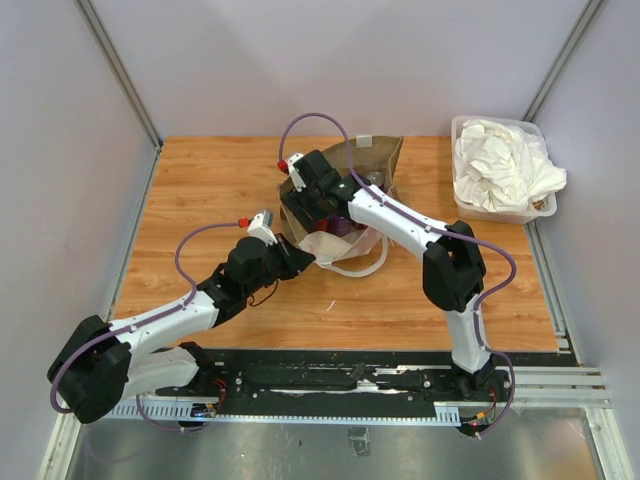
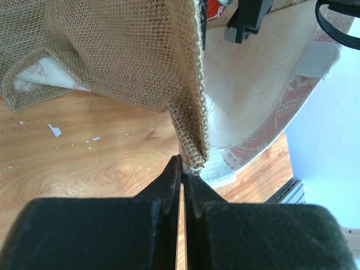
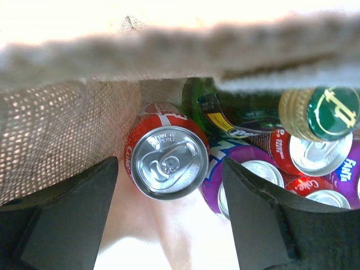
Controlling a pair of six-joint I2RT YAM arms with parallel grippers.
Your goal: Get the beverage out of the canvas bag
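Watching from above here. The canvas bag (image 1: 365,165) sits around the middle of the overhead view, toward the top half of the wooden table (image 1: 210,190), with its mouth open and a white handle (image 1: 362,268) looped out just below it.

The left gripper (image 2: 183,171) has its jaws pressed together on the bag's rim, pinching a folded bit of the weave right at the fingertips.

The right gripper (image 3: 169,169) is down inside the bag mouth with its jaws apart. It has hold of nothing. A red can (image 3: 167,163) lies between its two fingers, top facing the wrist camera, with a gap on each side.

To the right of that can in the same view there's a purple can (image 3: 247,180), more red and purple cans behind it, and a green bottle (image 3: 242,112) with a gold and green cap – all packed close together inside the bag.

Over at the upper right of the overhead view there's a clear bin (image 1: 470,205) stuffed with white cloths (image 1: 505,165), well apart from the bag.
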